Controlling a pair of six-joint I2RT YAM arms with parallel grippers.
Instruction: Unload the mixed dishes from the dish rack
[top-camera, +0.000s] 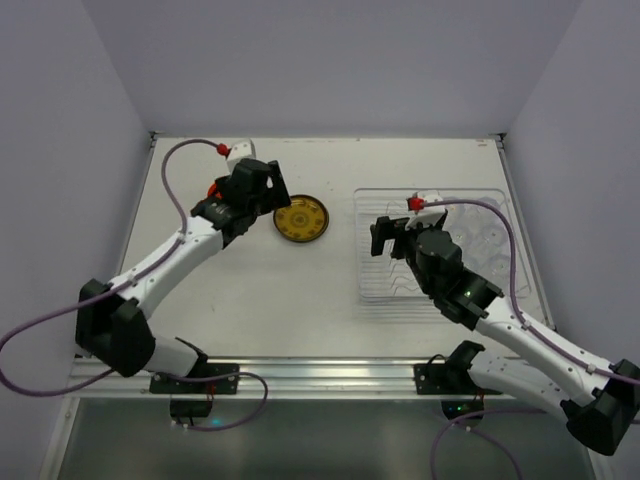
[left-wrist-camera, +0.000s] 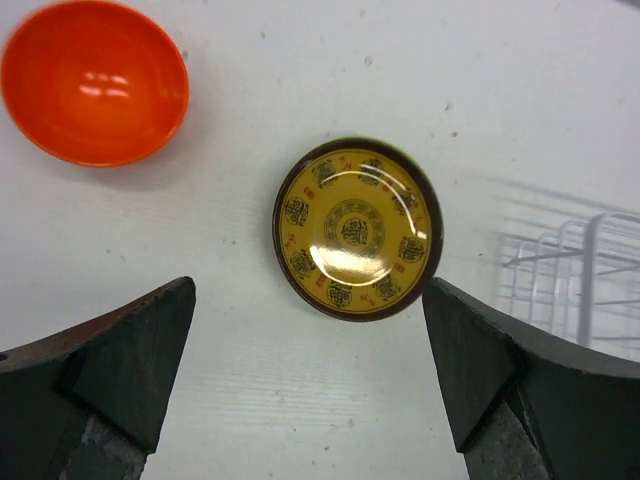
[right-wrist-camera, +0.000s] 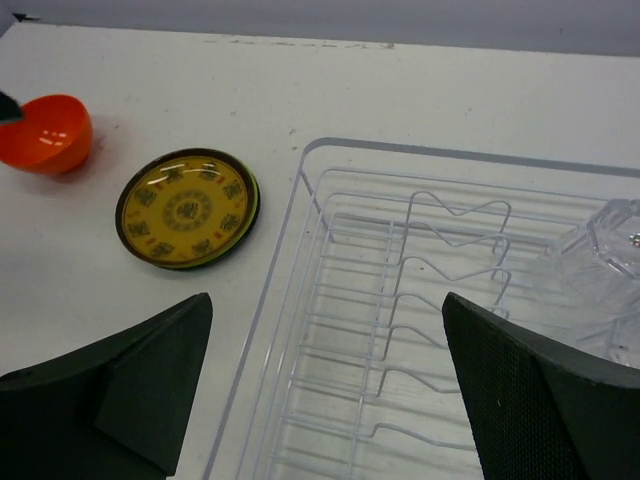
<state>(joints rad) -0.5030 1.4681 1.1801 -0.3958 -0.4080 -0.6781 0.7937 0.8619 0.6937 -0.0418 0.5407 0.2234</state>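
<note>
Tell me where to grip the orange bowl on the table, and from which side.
Grip the orange bowl by its rim from above, one jaw inside, one outside. It sits open side up, and its rounded outer wall would likely slip from jaws spanning it.

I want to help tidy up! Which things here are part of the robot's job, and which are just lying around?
Part of the job: orange bowl, yellow patterned plate, clear cups, dish rack.
Just there: table, purple cables.
</note>
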